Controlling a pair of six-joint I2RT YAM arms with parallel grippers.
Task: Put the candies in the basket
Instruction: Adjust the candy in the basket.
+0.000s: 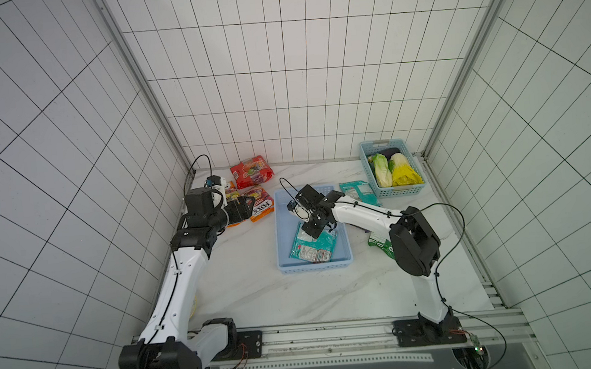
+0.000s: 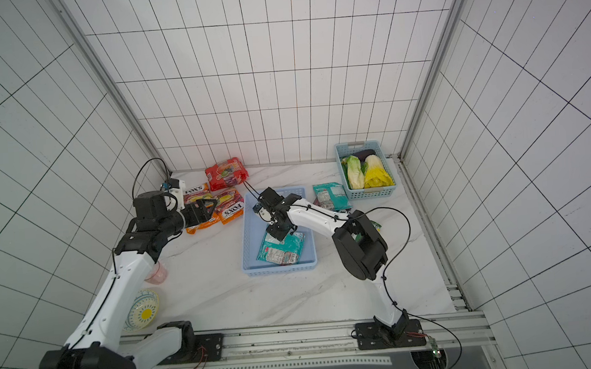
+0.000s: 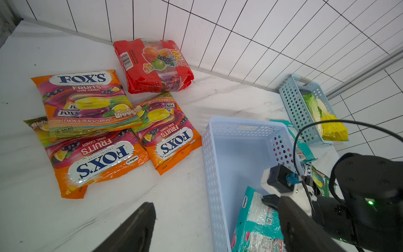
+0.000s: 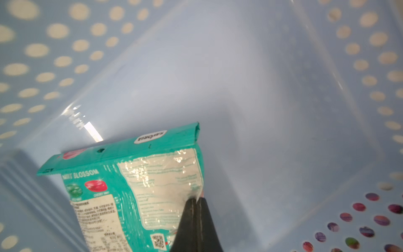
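My right tool (image 4: 195, 199), closed tight, meets the edge of a teal candy bag (image 1: 312, 246) lying in the basket (image 1: 316, 267), reaching low between the walls, probably to settle it flat. I cannot tell whether it pinches the film. My left tool (image 2: 205, 210) hangs open over the orange bags (image 3: 98, 131) on the desk (image 1: 259, 294), seemingly poised for the next pick.

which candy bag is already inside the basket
The teal bag at the right gripper, lying inside the pale blue basket; the other bags all lie outside it.
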